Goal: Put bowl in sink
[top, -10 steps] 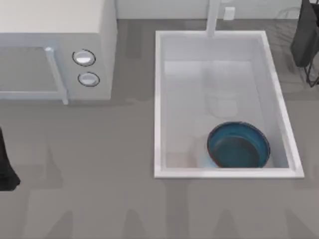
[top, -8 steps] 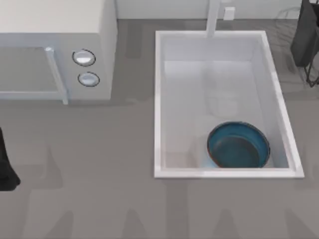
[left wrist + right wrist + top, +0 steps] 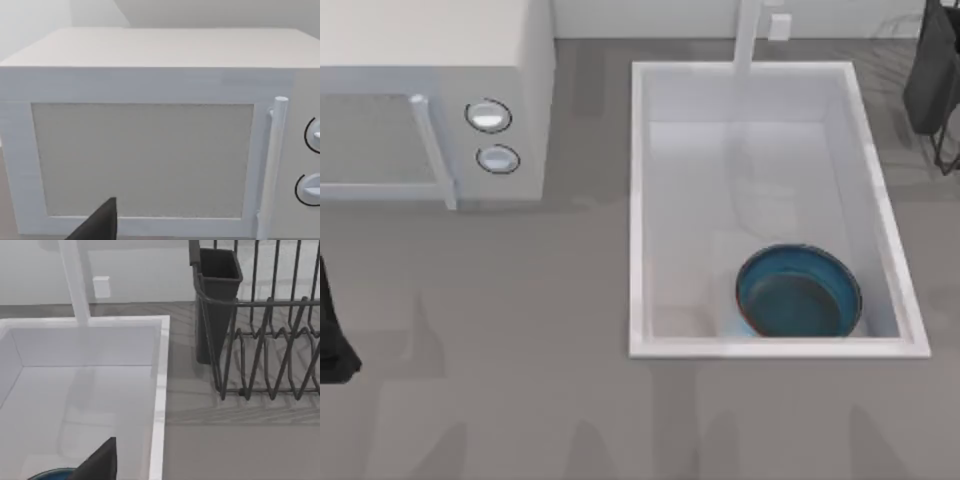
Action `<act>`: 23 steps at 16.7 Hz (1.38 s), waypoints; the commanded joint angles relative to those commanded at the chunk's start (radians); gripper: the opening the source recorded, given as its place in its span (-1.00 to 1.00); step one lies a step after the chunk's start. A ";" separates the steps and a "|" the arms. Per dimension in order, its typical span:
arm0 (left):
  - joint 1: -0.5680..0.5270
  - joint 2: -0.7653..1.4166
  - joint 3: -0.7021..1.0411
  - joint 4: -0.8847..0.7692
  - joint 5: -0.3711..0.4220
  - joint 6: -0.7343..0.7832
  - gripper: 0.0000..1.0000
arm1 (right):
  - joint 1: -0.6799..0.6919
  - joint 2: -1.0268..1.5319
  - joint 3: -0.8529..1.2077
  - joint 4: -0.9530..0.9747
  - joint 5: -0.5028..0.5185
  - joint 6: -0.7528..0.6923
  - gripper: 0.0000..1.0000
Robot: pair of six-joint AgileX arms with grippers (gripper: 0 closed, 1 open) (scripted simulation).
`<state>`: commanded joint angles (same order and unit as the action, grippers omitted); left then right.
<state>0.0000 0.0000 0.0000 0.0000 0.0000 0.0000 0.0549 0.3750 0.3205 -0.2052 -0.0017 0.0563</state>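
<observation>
The bowl (image 3: pixel 799 292) sits upright on the floor of the sink (image 3: pixel 638 200), in the lower right of the basin in the top view, close to the near wall and the right wall, with nothing gripping it. Judged from that, the placing step looks done and what is in hand is the retreat: the next move, if any, calls only for the arms to be clear of the basin and parked, with no need to touch the bowl again. The right arm (image 3: pixel 932 70) is out of the top view, well apart from the bowl and outside the sink's rim, near the wire rack (image 3: pixel 260 340) and its dark cup (image 3: pixel 216 300) seen in the right wrist view. That view looks down along the sink's right rim toward the faucet post (image 3: pixel 75 280), with a sliver of the bowl's blue rim (image 3: pixel 50 474) at the bottom edge and one dark fingertip (image 3: pixel 100 462) in front; how far the right claw is open I cannot tell, but it holds nothing visible. The left arm (image 3: pixel 332 330) is parked at the left edge of the top view, facing the microwave (image 3: pixel 150 125); its claw's opening cannot be told either.
</observation>
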 joint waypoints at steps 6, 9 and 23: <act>0.000 0.000 0.000 0.000 0.000 0.000 1.00 | 0.070 0.666 0.424 -0.297 0.003 0.077 1.00; 0.000 0.000 0.000 0.000 0.000 0.000 1.00 | 0.107 0.988 0.636 -0.452 0.002 0.116 1.00; 0.000 0.000 0.000 0.000 0.000 0.000 1.00 | 0.196 1.703 1.184 -0.792 0.004 0.211 1.00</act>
<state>0.0000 0.0000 0.0000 0.0000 0.0000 0.0000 0.2514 2.0778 1.5044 -0.9974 0.0023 0.2674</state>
